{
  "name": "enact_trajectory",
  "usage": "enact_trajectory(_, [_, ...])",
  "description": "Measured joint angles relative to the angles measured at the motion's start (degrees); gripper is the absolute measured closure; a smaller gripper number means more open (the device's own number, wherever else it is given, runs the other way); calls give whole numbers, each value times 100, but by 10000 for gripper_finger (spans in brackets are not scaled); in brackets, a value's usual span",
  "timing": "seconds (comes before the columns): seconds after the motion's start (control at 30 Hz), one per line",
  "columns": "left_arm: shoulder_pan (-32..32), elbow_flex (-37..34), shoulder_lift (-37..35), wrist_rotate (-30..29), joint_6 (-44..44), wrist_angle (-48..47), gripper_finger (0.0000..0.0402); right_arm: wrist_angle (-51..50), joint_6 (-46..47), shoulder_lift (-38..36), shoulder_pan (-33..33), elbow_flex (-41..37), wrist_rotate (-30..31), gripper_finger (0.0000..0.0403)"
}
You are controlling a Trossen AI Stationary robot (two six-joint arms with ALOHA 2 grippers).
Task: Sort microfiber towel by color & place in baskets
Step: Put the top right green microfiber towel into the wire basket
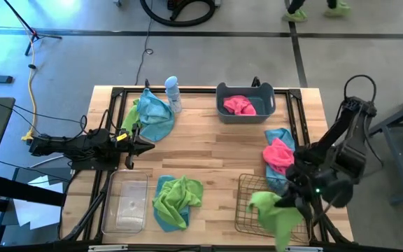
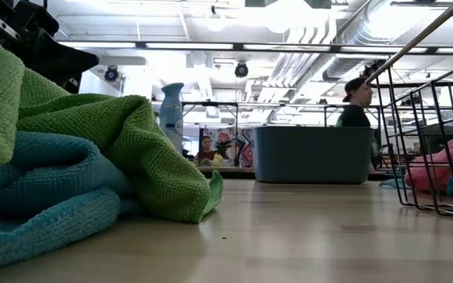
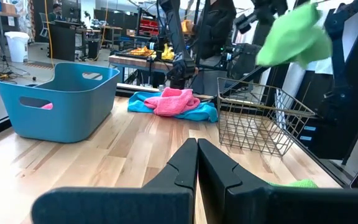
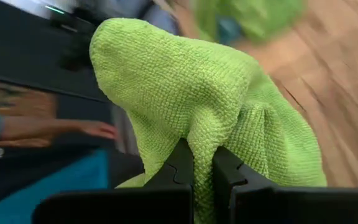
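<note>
Green towel (image 1: 275,210) pinched in right gripper (image 4: 202,163), hanging over wire basket (image 1: 247,203) at near right of table. Left gripper (image 3: 197,152) pressed together, empty, parked at left side. Judgement: centre towel over basket, lower until trailing corner clears rim, then release; cloth drapes wide, could snag on wire edge. Pink towel (image 1: 238,105) already in grey tub (image 1: 268,105), far side.
</note>
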Motion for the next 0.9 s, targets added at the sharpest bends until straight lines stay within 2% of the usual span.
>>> enact_trajectory(0.17, [1, 2, -1, 0, 0, -1, 401, -1705, 1790, 391, 428, 389, -237, 402])
enact_trajectory(0.43, [-1, 0, 1, 2, 0, 2, 401, -2114, 3570, 1114, 533, 171, -296, 402])
enact_trajectory(0.53, [0, 2, 1, 0, 0, 0, 401, -2397, 4173, 1422, 477, 47, -557, 402])
enact_trajectory(0.67, [-1, 2, -1, 0, 0, 2, 401, -2707, 4407, 1769, 279, 36, -1062, 402])
enact_trajectory(0.9, [1, 0, -1, 0, 0, 0, 401, -2489, 4324, 2080, -73, 36, -1345, 389])
